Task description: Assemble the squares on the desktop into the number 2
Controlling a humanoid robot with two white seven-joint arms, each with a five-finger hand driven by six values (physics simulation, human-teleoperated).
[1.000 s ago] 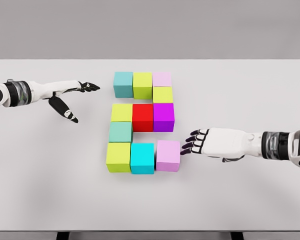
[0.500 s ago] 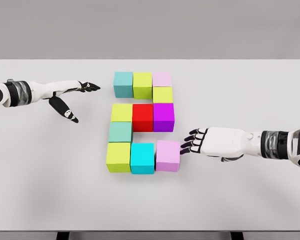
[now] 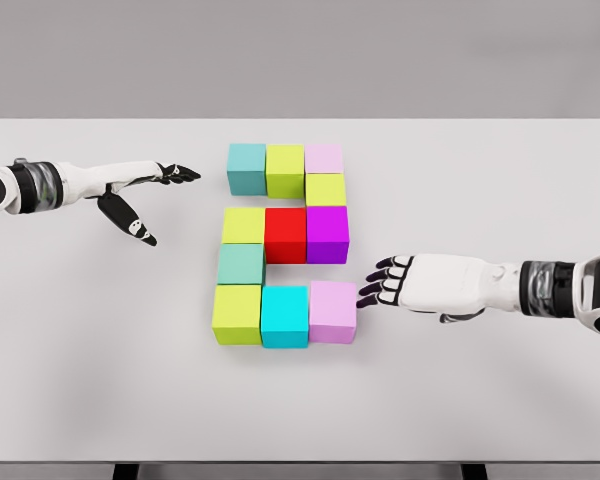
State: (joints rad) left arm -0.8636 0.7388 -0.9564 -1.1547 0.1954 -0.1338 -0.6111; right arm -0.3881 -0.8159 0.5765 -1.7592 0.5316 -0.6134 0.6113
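Pink cube point(image 3: 333, 311) nudged leftward, right hand's point(image 3: 420, 285) spread fingers point(image 3: 372, 290) touching it.

The white worktop point(image 3: 500, 180) carries eleven cubes set edge to edge in a figure 2: teal point(image 3: 246, 166), lime point(image 3: 285, 168), pale pink point(image 3: 324, 158), lime point(image 3: 326, 189), yellow-green point(image 3: 244, 225), red point(image 3: 285, 234), magenta point(image 3: 327, 233), teal point(image 3: 241, 264), lime point(image 3: 237, 314), cyan point(image 3: 285, 315) and lilac point(image 3: 333, 311).

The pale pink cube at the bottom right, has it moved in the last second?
Yes. The pale pink cube slid slightly left, closing against the cyan cube.
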